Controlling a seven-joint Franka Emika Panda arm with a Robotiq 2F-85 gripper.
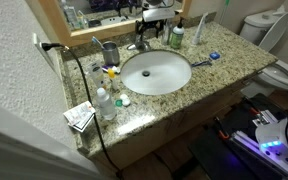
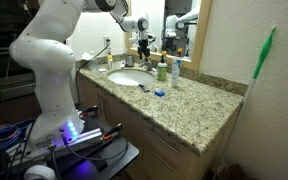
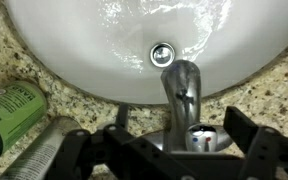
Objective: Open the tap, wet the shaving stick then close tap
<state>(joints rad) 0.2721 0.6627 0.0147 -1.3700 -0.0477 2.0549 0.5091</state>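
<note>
Reaching from the left, the white robot arm (image 2: 49,60) bends over the granite countertop (image 2: 194,120) toward the far side of the white oval sink (image 1: 156,72). Its gripper (image 3: 164,145) stands wide open, one finger on each side of the tap (image 3: 182,85), and it holds nothing. The green-and-white bottle (image 1: 177,38) stands right of the tap. The shaving stick (image 1: 208,59) lies on the countertop, right of the sink.

so the tap (image 3: 181,85) is a small shiny chrome one with a short curved spout poking out over the white basin (image 3: 74,45) from the back rim, and the shaving stick (image 1: 208,59), blue head and thin greyish handle, lies flat on the speckled surface (image 1: 229,55) just beside the basin
</note>
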